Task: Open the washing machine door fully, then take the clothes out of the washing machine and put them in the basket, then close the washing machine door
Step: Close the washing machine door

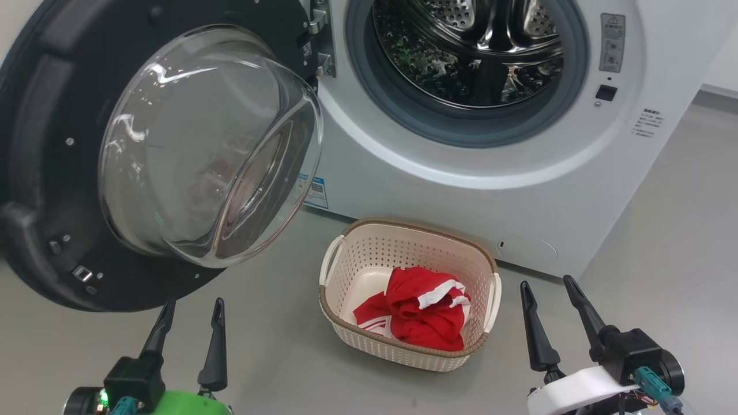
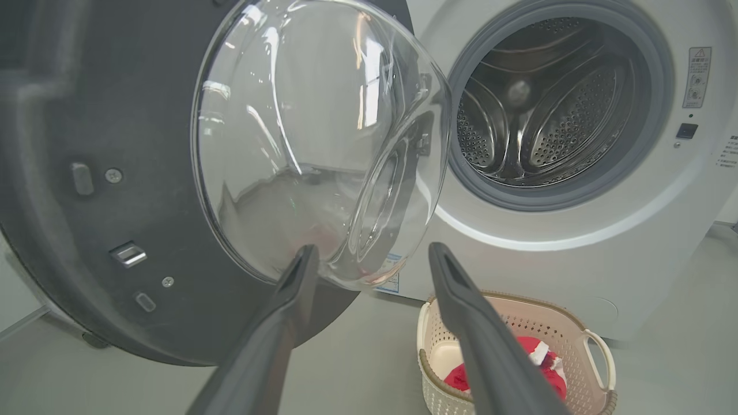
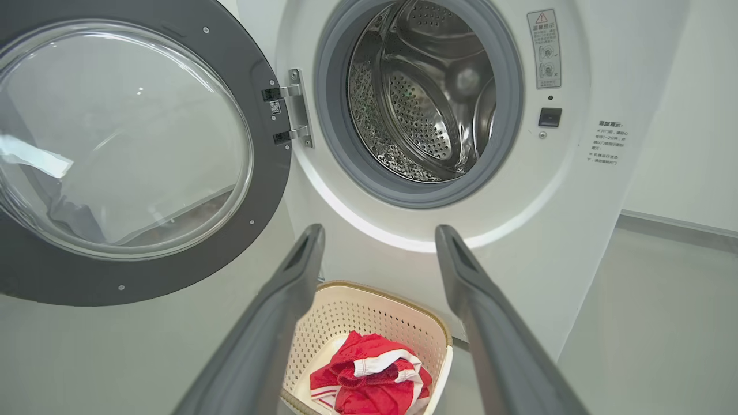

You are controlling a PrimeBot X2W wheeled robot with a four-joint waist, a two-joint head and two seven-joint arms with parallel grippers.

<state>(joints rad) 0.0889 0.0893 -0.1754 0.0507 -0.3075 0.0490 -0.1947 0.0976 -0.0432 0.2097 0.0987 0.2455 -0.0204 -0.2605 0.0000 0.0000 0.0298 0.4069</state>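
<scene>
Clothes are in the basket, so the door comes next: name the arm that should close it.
Left, probably. The left gripper hangs open close to the washing machine door, which stands out on the robot's left; the right gripper sits past the basket, farther off.

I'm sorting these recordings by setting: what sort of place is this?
Likely a laundry area: a white front-loading washing machine, its round black-rimmed glass door open, and a cream perforated plastic basket holding red white-striped clothes.

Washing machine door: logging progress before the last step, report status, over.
Left gripper, right gripper open, empty. Clothes in basket, drum bare. Washing machine door wide open, nothing seen in its swing.
</scene>
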